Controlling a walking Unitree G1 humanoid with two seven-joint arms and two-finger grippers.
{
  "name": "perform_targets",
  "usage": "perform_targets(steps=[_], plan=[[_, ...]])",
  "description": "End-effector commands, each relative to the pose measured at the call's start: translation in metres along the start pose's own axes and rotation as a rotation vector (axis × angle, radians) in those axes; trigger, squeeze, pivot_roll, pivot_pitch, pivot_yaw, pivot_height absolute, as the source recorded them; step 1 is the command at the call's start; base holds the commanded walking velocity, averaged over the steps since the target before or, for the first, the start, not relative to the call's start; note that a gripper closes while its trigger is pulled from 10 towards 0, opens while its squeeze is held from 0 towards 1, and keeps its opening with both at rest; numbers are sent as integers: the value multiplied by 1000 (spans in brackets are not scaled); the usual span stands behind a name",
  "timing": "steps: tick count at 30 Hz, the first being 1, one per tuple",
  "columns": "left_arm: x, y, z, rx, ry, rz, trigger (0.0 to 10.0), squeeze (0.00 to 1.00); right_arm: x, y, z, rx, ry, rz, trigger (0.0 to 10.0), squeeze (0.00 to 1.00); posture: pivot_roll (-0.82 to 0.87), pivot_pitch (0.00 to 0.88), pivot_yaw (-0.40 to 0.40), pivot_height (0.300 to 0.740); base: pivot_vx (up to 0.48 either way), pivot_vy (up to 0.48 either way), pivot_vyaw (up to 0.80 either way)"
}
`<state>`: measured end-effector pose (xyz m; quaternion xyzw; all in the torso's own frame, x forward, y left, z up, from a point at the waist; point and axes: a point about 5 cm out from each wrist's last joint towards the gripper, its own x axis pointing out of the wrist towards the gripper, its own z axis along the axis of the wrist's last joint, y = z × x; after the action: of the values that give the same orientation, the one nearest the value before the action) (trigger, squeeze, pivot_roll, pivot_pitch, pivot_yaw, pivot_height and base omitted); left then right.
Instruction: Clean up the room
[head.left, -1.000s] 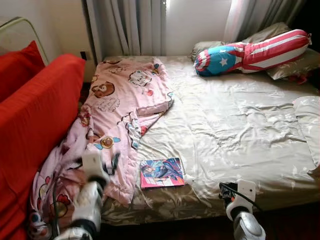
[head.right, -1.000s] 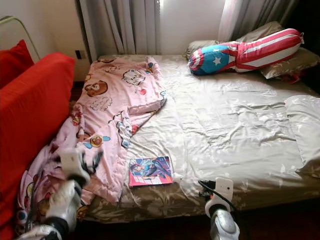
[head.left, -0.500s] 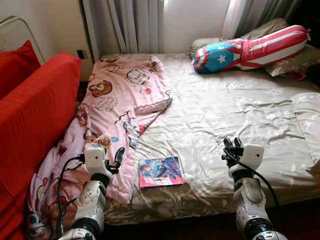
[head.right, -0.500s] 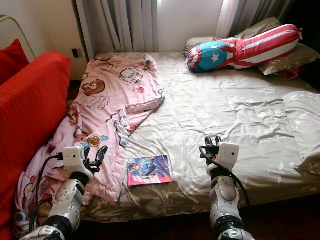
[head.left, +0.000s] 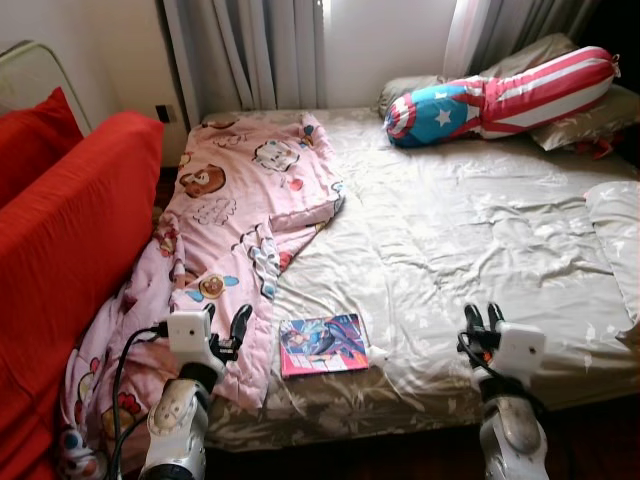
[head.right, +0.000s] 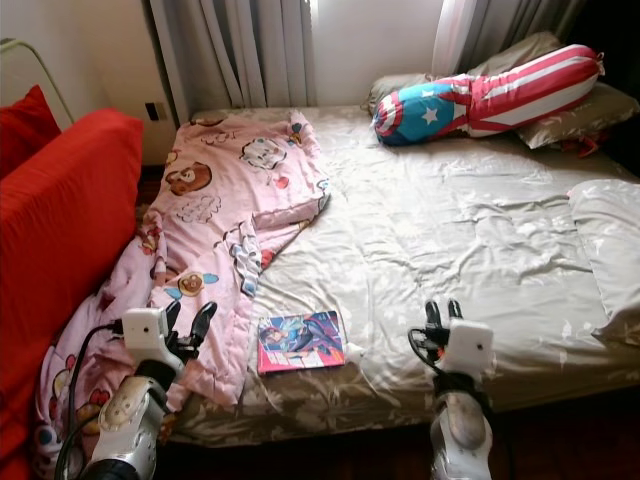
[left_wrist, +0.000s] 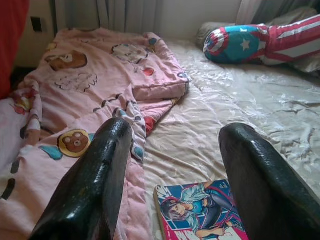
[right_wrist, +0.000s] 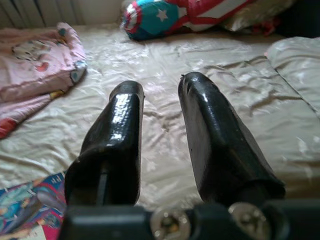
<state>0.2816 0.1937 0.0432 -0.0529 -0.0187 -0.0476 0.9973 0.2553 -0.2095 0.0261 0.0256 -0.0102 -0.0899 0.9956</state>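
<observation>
A pink cartoon-print blanket (head.left: 250, 190) lies rumpled along the left side of the bed and spills over its front corner. A colourful comic book (head.left: 322, 345) lies flat on the beige sheet (head.left: 450, 230) near the front edge, just right of the blanket's hem. My left gripper (head.left: 227, 318) hovers open over the blanket's lower edge, left of the book (left_wrist: 200, 212), holding nothing. My right gripper (head.left: 481, 315) is raised over the front of the bed, well right of the book, open by a narrow gap and holding nothing. A stars-and-stripes bolster (head.left: 500, 100) rests at the head.
A red sofa (head.left: 70, 230) stands close along the bed's left side. Grey pillows (head.left: 590, 120) sit behind the bolster, and a pale pillow (head.left: 615, 230) lies at the right edge. Curtains (head.left: 250, 50) hang behind the bed. Dark floor shows below its front edge.
My right gripper rose from near the bed's front edge, then settled slightly lower and further right. My left gripper steadied over the blanket's hem. The book and the blanket have not moved.
</observation>
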Motion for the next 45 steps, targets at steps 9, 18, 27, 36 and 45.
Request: perform_targets(steps=[9, 18, 27, 36, 45], plan=[[-23, 2, 3, 23, -11, -8, 10000, 0, -30, -4, -3, 12, 20, -38, 10000, 0, -23, 0, -64, 740, 0, 0, 0], [-22, -7, -1, -19, 30, -51, 10000, 0, -25, -2, 4, 15, 32, -41, 10000, 0, -12, 0, -87, 740, 0, 0, 0], [-20, -10, 7, -39, 24, -19, 10000, 0, -36, 2, 2, 25, 82, -43, 10000, 0, -33, 0, -79, 740, 0, 0, 0], [-24, -14, 4, -81, 45, 1, 10000, 0, -37, 8, 3, 25, 104, -13, 10000, 0, -33, 0, -80, 740, 0, 0, 0], [-25, -19, 3, -80, 66, 2, 10000, 0, -40, 13, 5, 21, 110, 13, 10000, 0, -38, 0, -81, 740, 348, 0, 458]])
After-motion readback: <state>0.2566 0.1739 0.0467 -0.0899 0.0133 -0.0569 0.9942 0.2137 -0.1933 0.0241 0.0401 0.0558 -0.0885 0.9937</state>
